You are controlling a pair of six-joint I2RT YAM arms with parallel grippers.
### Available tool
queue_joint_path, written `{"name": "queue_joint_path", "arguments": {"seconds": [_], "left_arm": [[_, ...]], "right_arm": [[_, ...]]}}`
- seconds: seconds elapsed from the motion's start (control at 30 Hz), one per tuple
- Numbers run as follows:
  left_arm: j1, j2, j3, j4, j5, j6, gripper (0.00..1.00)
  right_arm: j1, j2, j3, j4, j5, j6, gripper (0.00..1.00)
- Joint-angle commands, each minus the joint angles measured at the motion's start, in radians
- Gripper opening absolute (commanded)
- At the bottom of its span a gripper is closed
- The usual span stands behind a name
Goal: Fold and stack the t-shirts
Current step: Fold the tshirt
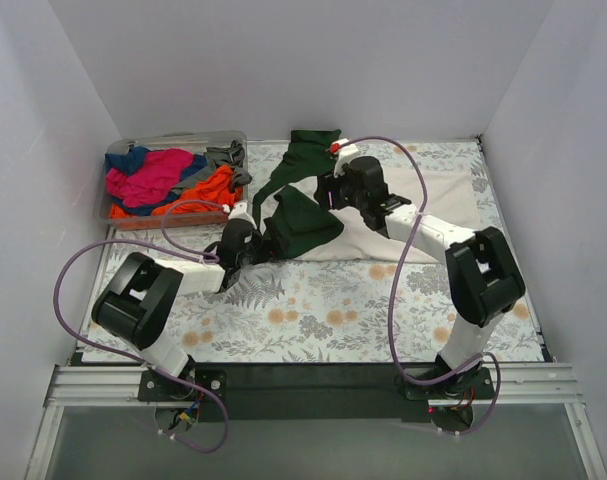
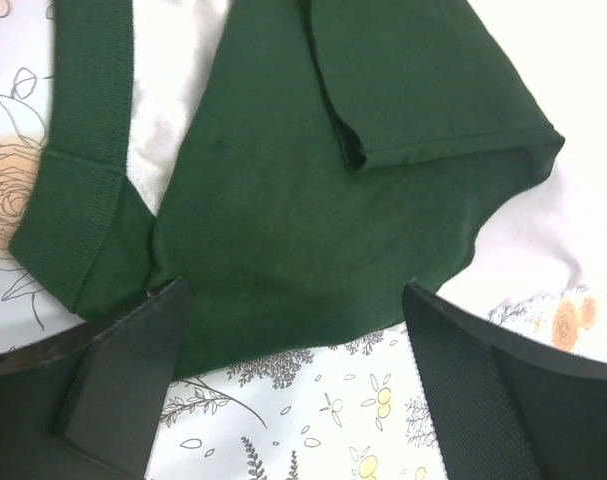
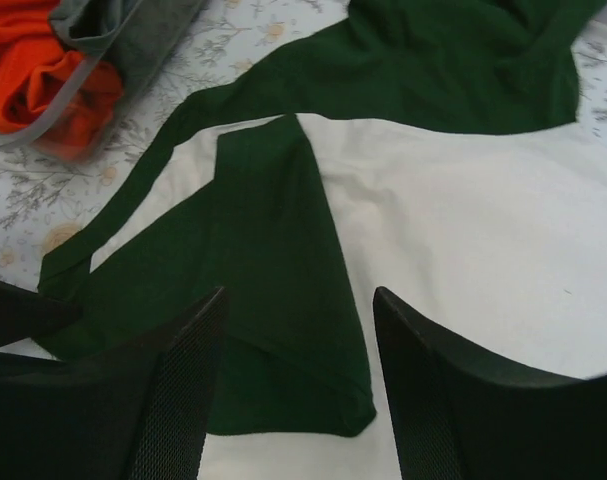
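Note:
The large cream t-shirt (image 1: 433,205) lies flat at the back middle of the table. One dark green sleeve (image 1: 305,222) is folded over its left part, and more green cloth (image 1: 313,150) is bunched at the back. My left gripper (image 1: 266,243) is open at the sleeve's near-left edge. In the left wrist view the sleeve's hem (image 2: 283,250) lies between the spread fingers (image 2: 133,370), which hold nothing. My right gripper (image 1: 323,195) is open and hovers over the folded sleeve (image 3: 273,300) and cream body (image 3: 483,240). Magenta (image 1: 153,172), orange (image 1: 208,190), blue (image 1: 128,160) and grey (image 1: 226,153) tees lie in the bin.
The clear plastic bin (image 1: 173,137) stands at the back left; its corner also shows in the right wrist view (image 3: 43,125). A floral cloth (image 1: 313,310) covers the table. White walls close in the back and both sides. Purple cables loop from both arms.

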Motion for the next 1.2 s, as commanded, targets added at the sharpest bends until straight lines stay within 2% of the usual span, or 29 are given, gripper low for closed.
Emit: {"name": "queue_joint_path", "arguments": {"seconds": [0.0, 0.1, 0.33, 0.83, 1.17], "left_arm": [[0.0, -0.017, -0.049, -0.043, -0.044, -0.017, 0.76], [0.0, -0.007, -0.062, -0.052, -0.056, -0.019, 0.64], [0.0, -0.011, -0.06, -0.108, -0.091, -0.005, 0.57], [0.0, -0.051, -0.069, -0.14, -0.096, 0.004, 0.56], [0.0, -0.057, -0.076, -0.145, -0.097, 0.004, 0.55]], "right_arm": [[0.024, 0.077, 0.086, 0.022, -0.136, -0.042, 0.52], [0.055, 0.143, 0.134, 0.005, -0.154, -0.051, 0.49], [0.116, 0.237, 0.184, -0.038, -0.121, -0.092, 0.47], [0.158, 0.33, 0.214, -0.078, -0.082, -0.132, 0.42], [0.165, 0.347, 0.224, -0.112, -0.084, -0.14, 0.36]]}}
